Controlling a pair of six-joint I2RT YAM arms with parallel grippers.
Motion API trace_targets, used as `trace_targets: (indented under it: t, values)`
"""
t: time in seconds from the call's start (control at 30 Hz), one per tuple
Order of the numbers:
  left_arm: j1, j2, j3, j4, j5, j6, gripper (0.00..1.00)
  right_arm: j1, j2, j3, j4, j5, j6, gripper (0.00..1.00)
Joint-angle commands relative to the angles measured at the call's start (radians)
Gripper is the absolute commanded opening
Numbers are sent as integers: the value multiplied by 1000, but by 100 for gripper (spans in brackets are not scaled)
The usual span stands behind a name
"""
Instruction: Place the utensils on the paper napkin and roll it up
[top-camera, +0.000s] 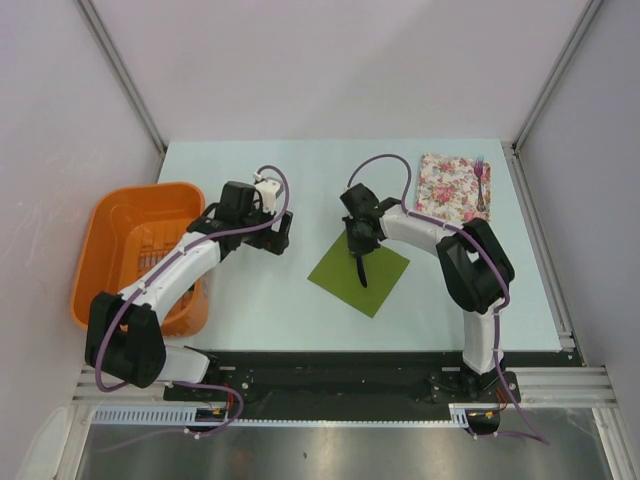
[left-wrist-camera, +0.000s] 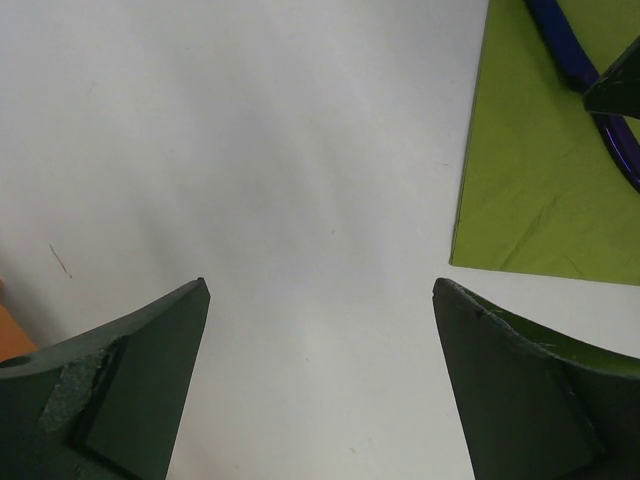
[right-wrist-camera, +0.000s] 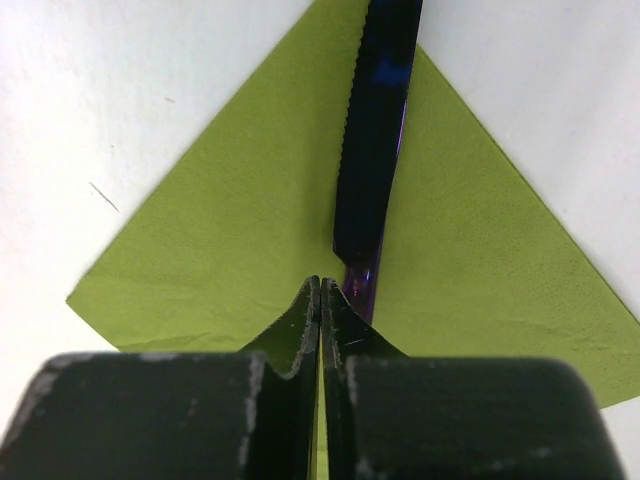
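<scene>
The olive-green paper napkin (top-camera: 386, 268) lies as a diamond at the table's middle. A knife (top-camera: 361, 270) with a dark blue-purple handle lies on it, seen along the napkin (right-wrist-camera: 230, 230) in the right wrist view as a serrated dark blade (right-wrist-camera: 372, 150). My right gripper (right-wrist-camera: 320, 282) is shut, jaws pressed together with nothing between them, at the knife's near end, which runs under one finger. It also shows in the top view (top-camera: 355, 243). A fork (top-camera: 480, 185) lies on the floral pad (top-camera: 445, 185). My left gripper (left-wrist-camera: 320, 290) is open and empty over bare table, left of the napkin (left-wrist-camera: 540, 180).
An orange basket (top-camera: 110, 225) stands at the table's left edge beside the left arm. The floral pad sits at the back right corner. Grey walls close in the table on three sides.
</scene>
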Motion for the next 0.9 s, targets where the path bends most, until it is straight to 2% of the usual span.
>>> trace_targets:
  t: [0.0, 0.1, 0.13, 0.23, 0.4, 0.53, 0.63, 0.73, 0.77, 0.87]
  values:
    - [8, -12, -10, 14, 22, -16, 100, 7, 14, -15, 25, 7, 15, 0]
    - [8, -15, -12, 16, 28, -13, 100, 7, 0, -15, 25, 0, 11, 7]
    - [8, -18, -13, 17, 34, -11, 100, 7, -9, -13, 24, -5, 8, 16]
    - [8, -24, -22, 19, 77, -5, 100, 1, -61, -6, 22, -25, -12, 28]
    - [-19, -15, -45, 22, 179, 3, 97, -62, -158, -30, 15, -106, -64, 33]
    - [-70, 26, -53, 17, 226, 12, 89, -135, -235, -101, 19, -138, -159, 33]
    - [-81, 60, -49, 30, 258, -2, 88, -240, -249, -115, 16, -181, -233, 35]
    - [-82, 69, -35, 40, 260, -6, 89, -382, -207, -41, -28, -203, -317, 39]
    - [-84, 68, -27, 44, 259, -6, 89, -466, -190, 14, -39, -217, -354, 48]
    - [-84, 60, -19, 48, 239, 3, 91, -603, -115, 116, -61, -249, -390, 62]
